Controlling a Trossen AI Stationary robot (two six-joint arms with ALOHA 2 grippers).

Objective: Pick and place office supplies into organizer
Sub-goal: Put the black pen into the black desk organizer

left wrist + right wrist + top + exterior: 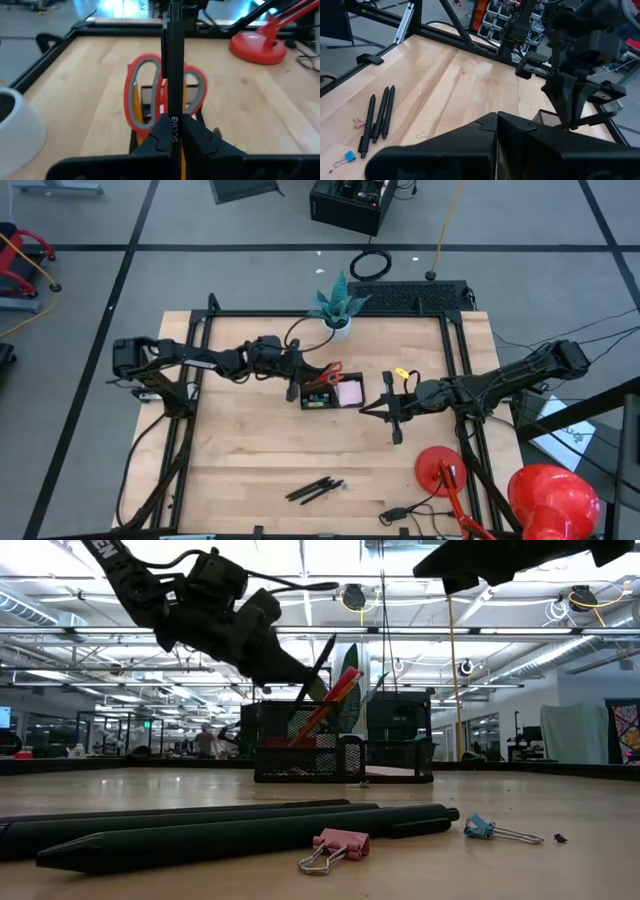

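My left gripper is shut on a black pen and hovers over the black mesh organizer. The organizer sits mid-table and holds red-handled scissors, an orange pencil and a pink sticky-note pad. My right gripper is shut and holds nothing; it hangs right of the organizer. Three black pens lie by the table's near edge, with a pink clip and a blue clip beside them. A tiny yellow tag is on my right arm's cable. My left gripper pinches the black pen's shaft between its two fingers. The pen lies across the fingers and sticks up from them, over the scissors' handles. It is lifted clear of the table and the organizer.
A white plant pot stands just beyond the organizer, close to the left arm. A red round-based lamp stands at the near right, with cables beside it. A black frame runs round the table. Bare wood lies between the organizer and the pens.
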